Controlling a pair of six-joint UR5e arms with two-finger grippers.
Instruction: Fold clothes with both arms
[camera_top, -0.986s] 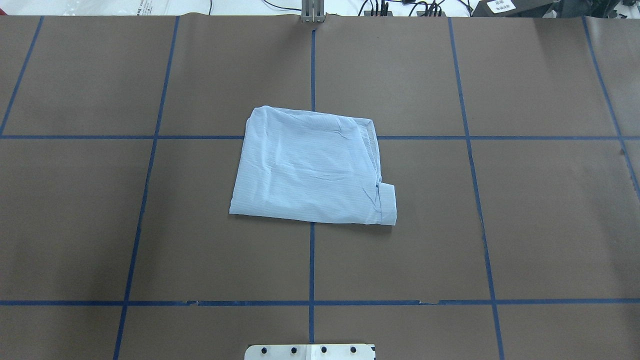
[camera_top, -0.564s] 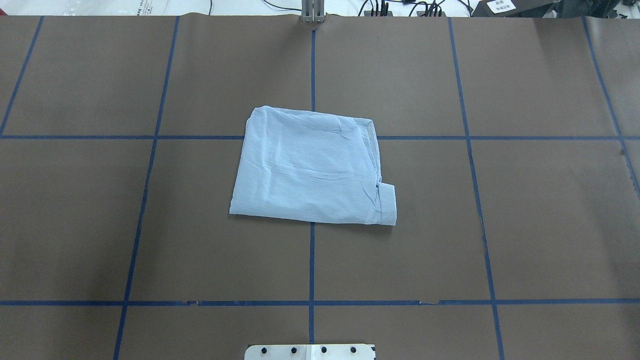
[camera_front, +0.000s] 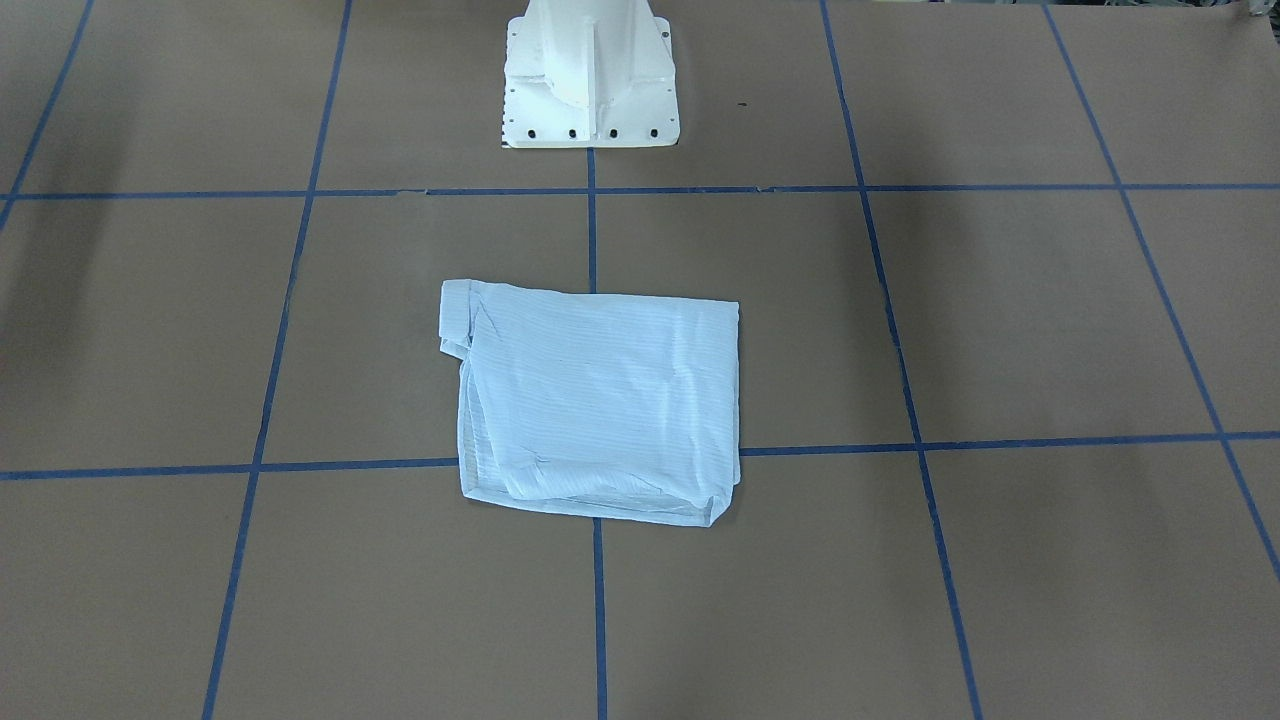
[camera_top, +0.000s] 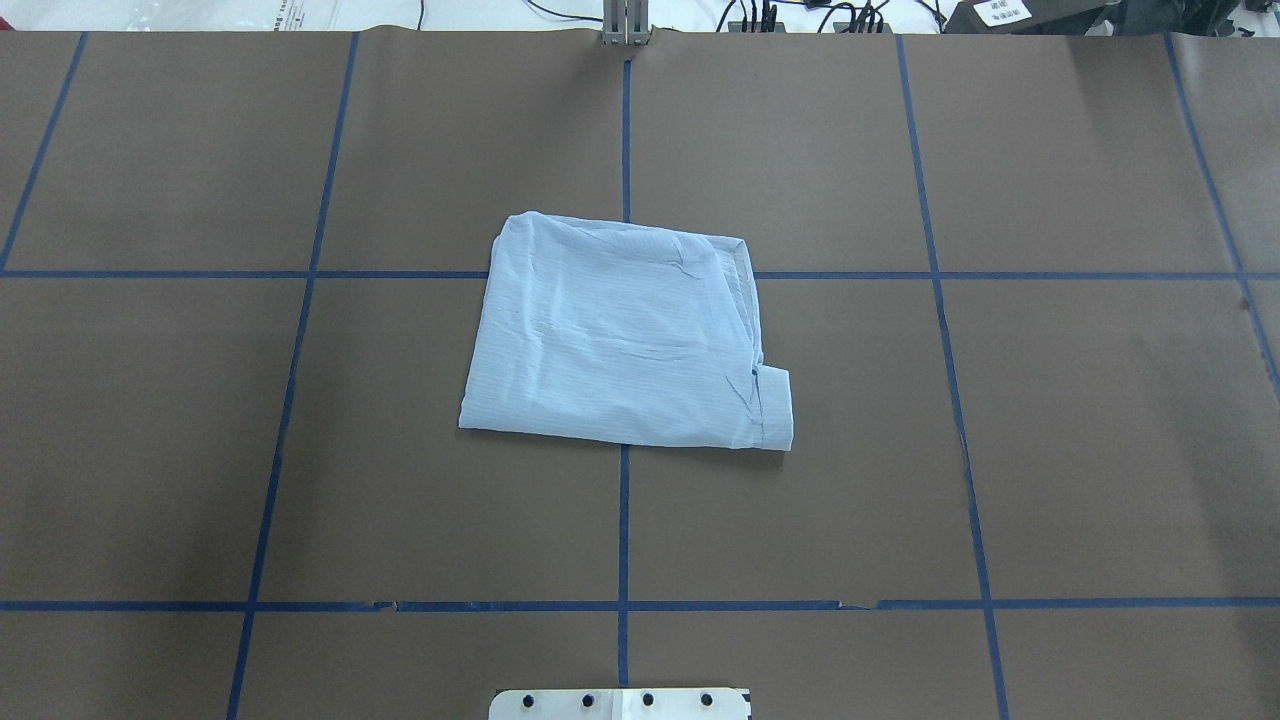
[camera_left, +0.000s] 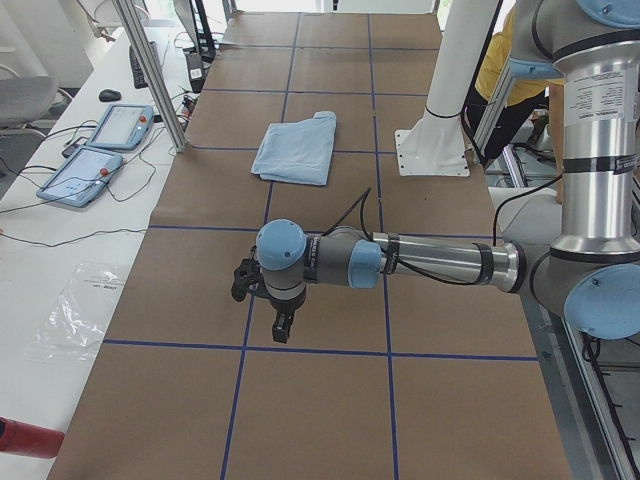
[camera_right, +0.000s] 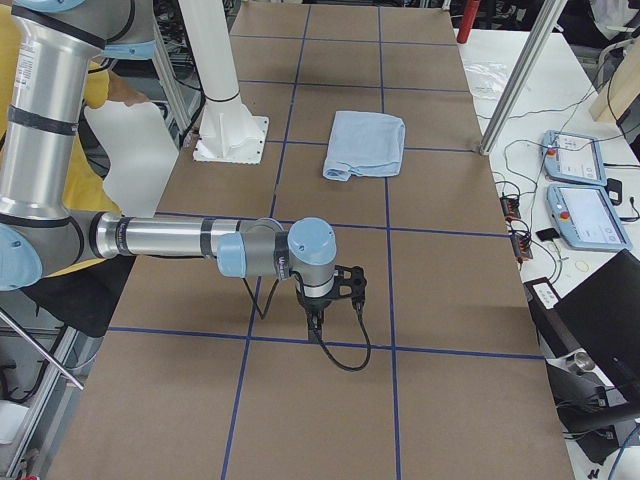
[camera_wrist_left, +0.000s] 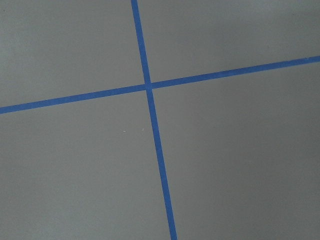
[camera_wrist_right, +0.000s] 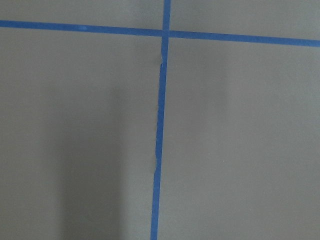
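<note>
Locate the shirt (camera_top: 620, 335) at the centre of the table (camera_top: 1080, 450), folded into a compact, roughly rectangular packet and lying flat. Note its position across the central blue tape line (camera_top: 623, 530) and across the cross line farther from the robot. Observe the stacked hems along the edge on the robot's right, with a small folded tab (camera_top: 776, 405) protruding at the near corner on that side; cuff or collar end, not identifiable. Light wrinkles across the top layer; fine stripes visible.

Find the white pedestal base (camera_front: 590, 75) on the robot's side of the shirt, with bolt holes along its edge, apart from the fabric.

Find the left arm (camera_left: 430, 262) stretched low and level over the table toward the robot's left end, well apart from the shirt. Check the left gripper (camera_left: 283, 325): pointing down near a tape crossing; fingers apart or together, cannot tell from the side view alone. In the left wrist view, only brown cover and a tape crossing.

Find the right arm (camera_right: 170, 238) at the opposite end, likewise low, level and well apart from the shirt. Check the right gripper (camera_right: 315, 320): pointing down close to a tape line; finger state, cannot tell.

Beyond the table: two tablets (camera_left: 120, 127) on the white bench, a clear plastic bag (camera_left: 70, 310), a person (camera_left: 505, 60) in yellow behind the robot.
</note>
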